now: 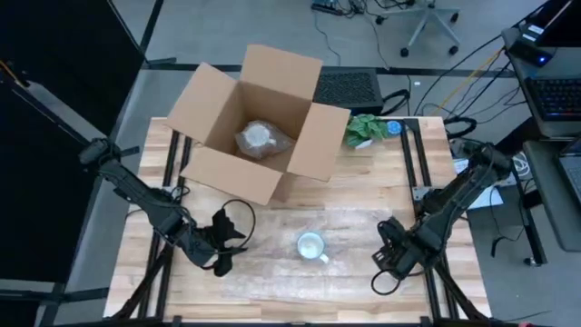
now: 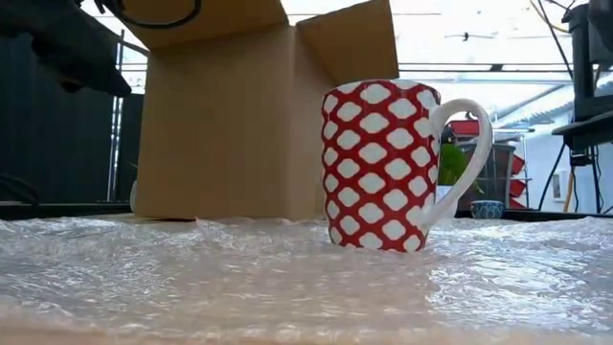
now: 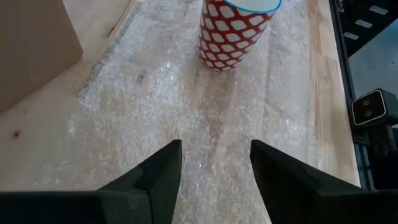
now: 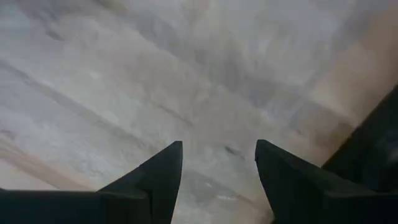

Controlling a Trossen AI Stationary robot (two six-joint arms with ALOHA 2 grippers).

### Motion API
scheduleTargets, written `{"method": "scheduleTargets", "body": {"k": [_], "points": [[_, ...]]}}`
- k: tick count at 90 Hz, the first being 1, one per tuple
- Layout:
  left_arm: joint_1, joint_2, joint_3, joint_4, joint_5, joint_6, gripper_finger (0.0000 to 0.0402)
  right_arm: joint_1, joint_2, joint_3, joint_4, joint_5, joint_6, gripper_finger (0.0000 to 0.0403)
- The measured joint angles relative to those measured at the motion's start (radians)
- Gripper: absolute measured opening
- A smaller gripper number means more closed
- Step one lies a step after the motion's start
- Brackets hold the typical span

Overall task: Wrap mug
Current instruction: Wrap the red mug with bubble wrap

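Mug (image 1: 311,246) stands upright mid-sheet on the bubble wrap (image 1: 272,259) covering the desk (image 1: 458,272), leaving wrap on every side for folding. Left gripper (image 1: 221,252) and right gripper (image 1: 386,259) flank it, fingers parted, holding nothing. Open box (image 1: 259,123) waits behind.

Even overhead light is illuminating the table (image 1: 272,227). Bright backlight is washing out the low view's background. The right wrist view is appearing soft and blurred.
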Motion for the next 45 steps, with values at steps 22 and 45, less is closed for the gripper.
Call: {"method": "scheduleTargets", "body": {"k": [22, 45], "points": [[0.0, 0.0, 0.0, 0.0, 0.0, 0.001, 0.018, 0.031, 0.018, -0.131, 0.12, -0.088, 0.113, 0.0187], [0.0, 0.0, 0.0, 0.0, 0.0, 0.02, 0.018, 0.077, 0.018, -0.183, 0.122, -0.116, 0.202, 0.0187]]}}
